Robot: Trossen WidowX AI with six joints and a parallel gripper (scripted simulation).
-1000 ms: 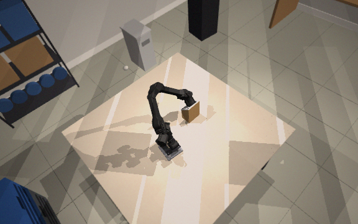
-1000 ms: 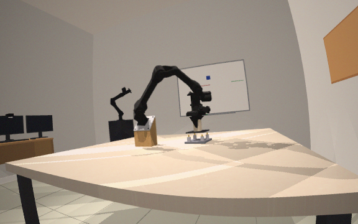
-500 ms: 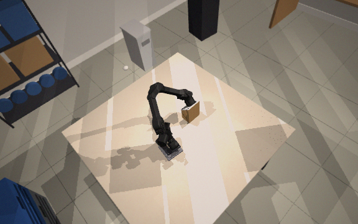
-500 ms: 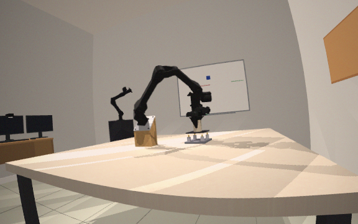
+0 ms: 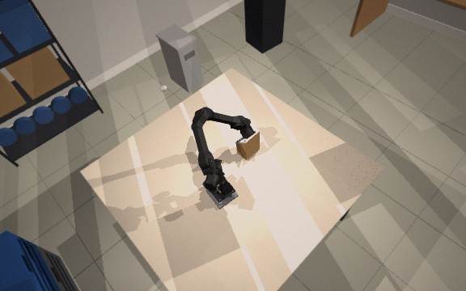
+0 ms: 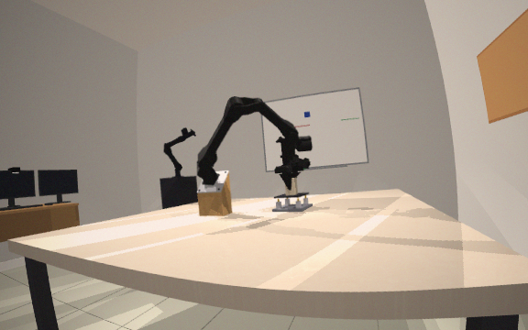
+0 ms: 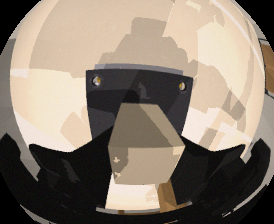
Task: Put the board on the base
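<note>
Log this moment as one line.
gripper: shut on square handle | black board: above grey base | gold pins: two seen at board holes | release: not yet

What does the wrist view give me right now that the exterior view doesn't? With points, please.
Only the wrist view: two corner holes of the black board (image 6: 287,195) (image 7: 108,110), with gold showing in each.

Only the exterior view: the grey base (image 6: 287,209) (image 7: 138,66) with its posts (image 6: 287,203) under the board, plus the whiteboard (image 6: 337,137) and two monitors (image 6: 9,184) (image 6: 58,182).

Both: the board, its handle (image 6: 294,185) (image 7: 147,162) clamped in the gripper (image 6: 292,183) (image 7: 140,129), and part of the base, just an edge in the wrist view.
</note>
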